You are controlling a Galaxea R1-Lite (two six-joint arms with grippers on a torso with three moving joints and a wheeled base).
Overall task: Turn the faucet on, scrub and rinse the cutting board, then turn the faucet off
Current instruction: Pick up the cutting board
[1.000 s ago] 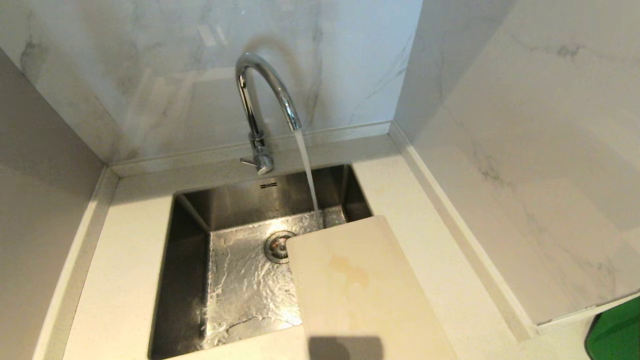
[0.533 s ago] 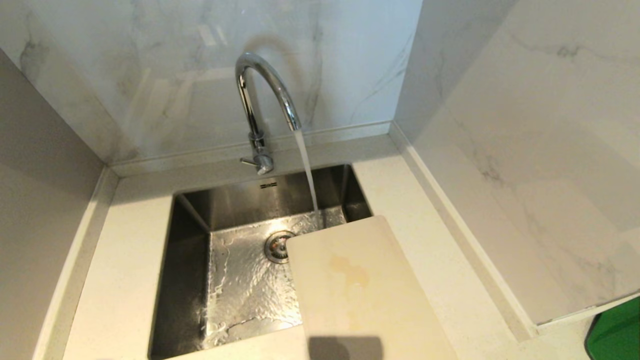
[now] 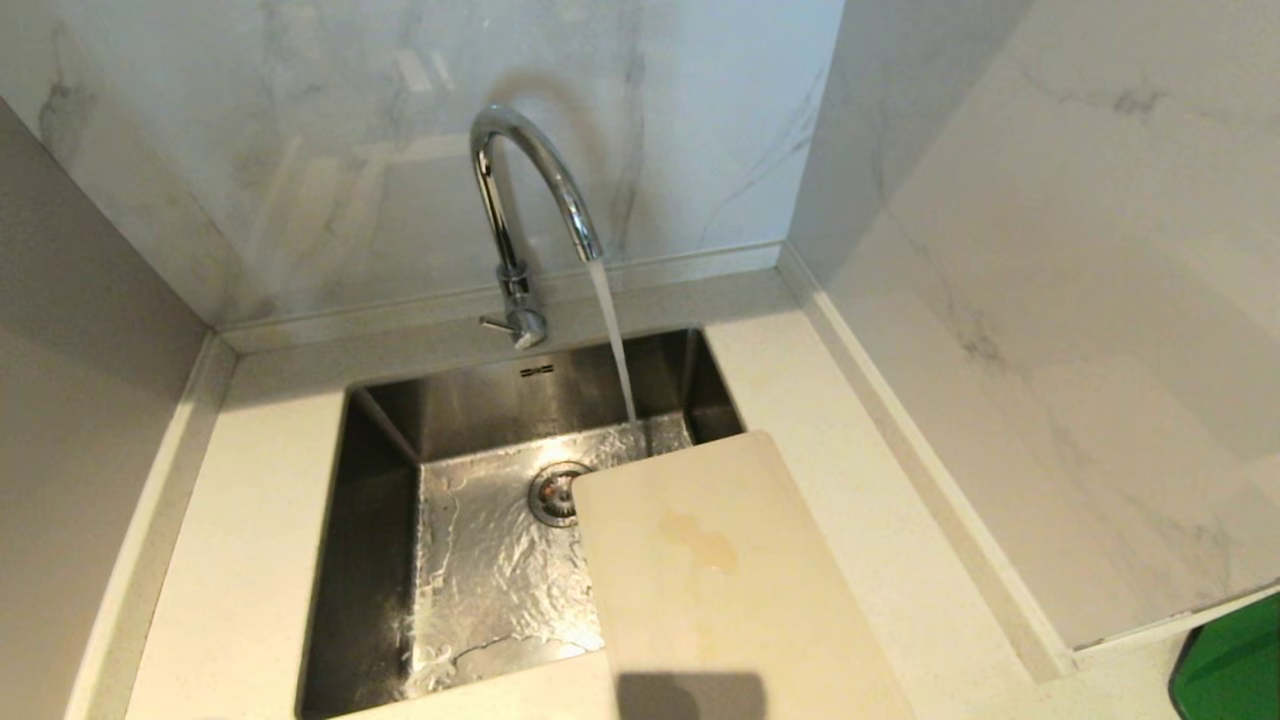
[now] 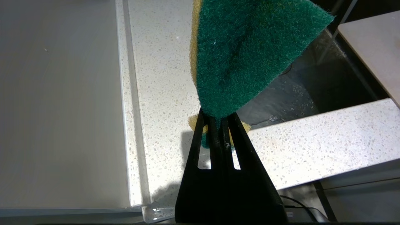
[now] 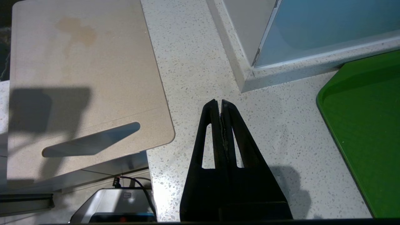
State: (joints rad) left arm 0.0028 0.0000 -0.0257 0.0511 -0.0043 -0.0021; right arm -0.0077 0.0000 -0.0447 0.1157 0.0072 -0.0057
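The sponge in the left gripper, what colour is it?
The sponge: dark green scouring face, yellow foam behind. Best in the left wrist view.

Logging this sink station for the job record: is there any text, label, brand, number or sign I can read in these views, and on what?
None readable.
Sink: small dark mark on its back wall under the faucet, too small to read.
Device below the counter edge: no legible label.
Cutting board, sponge, green tray: no print.

ripples of water (image 3: 500, 570) from the faucet (image 3: 530, 190) slightly reshaped across the sink (image 3: 370, 520) floor, nothing else visibly different
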